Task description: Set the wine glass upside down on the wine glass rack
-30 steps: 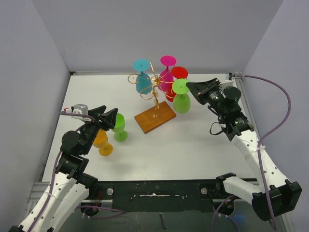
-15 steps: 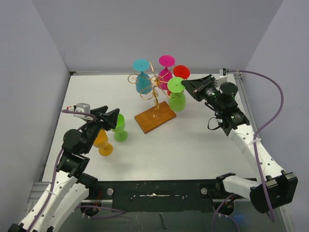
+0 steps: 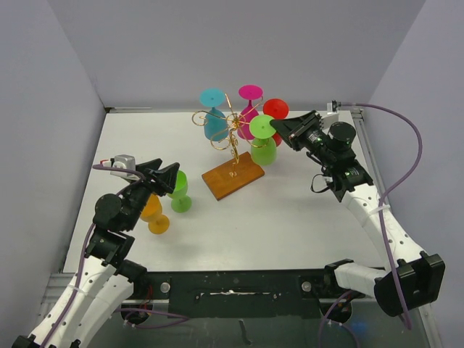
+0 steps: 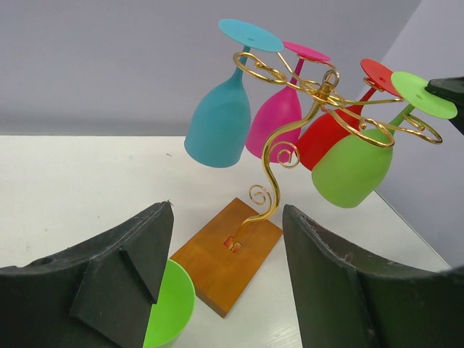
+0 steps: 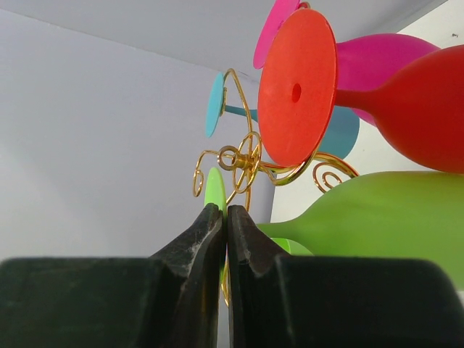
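Note:
The wine glass rack point(image 3: 233, 134) is a gold wire stand on a brown wooden base point(image 3: 232, 175) at the table's middle back. A green wine glass point(image 3: 264, 148) hangs upside down at the rack's right side, its stem against a scroll arm point(image 4: 391, 129). My right gripper point(image 3: 279, 127) is shut on the glass's flat green foot point(image 5: 214, 190). Blue point(image 3: 214, 123), pink point(image 3: 249, 116) and red point(image 3: 274, 112) glasses hang upside down on the rack. My left gripper point(image 3: 163, 174) is open and empty, facing the rack from the left.
A second green glass point(image 3: 180, 192) and an orange glass point(image 3: 154, 214) stand upright on the table just by my left gripper. The green one's rim shows between the left fingers point(image 4: 170, 304). Grey walls enclose the table on three sides.
My right gripper has carried the green glass leftwards against the rack's right arm. The left arm shifted slightly at first, then stayed still.

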Robot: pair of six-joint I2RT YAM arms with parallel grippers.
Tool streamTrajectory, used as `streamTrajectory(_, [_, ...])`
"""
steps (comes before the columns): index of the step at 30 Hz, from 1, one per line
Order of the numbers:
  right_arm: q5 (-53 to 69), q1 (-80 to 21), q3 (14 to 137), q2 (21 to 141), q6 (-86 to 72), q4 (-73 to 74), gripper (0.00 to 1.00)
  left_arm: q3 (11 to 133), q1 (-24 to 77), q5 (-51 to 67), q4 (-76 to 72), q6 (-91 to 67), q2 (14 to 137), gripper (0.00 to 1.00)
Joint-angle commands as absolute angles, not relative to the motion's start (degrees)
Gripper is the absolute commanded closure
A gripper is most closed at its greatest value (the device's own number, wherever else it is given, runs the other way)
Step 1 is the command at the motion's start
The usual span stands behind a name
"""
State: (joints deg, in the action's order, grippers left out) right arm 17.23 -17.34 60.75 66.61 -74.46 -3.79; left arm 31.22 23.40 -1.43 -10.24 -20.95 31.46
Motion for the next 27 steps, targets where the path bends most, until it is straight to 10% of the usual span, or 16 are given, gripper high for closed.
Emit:
streamTrajectory(1, [20.96,-18.56,63.83,67.20,-74.84,-7.76,1.00,31.75,22.94,-1.26,-12.92,-21.01,31.00,0.39])
streamTrajectory(27, [21.65,-21.20,64.06,65.08,-70.66,-1.49,1.00,31.82,22.95,-1.40,-12.66,-21.07,30.81,0.39])
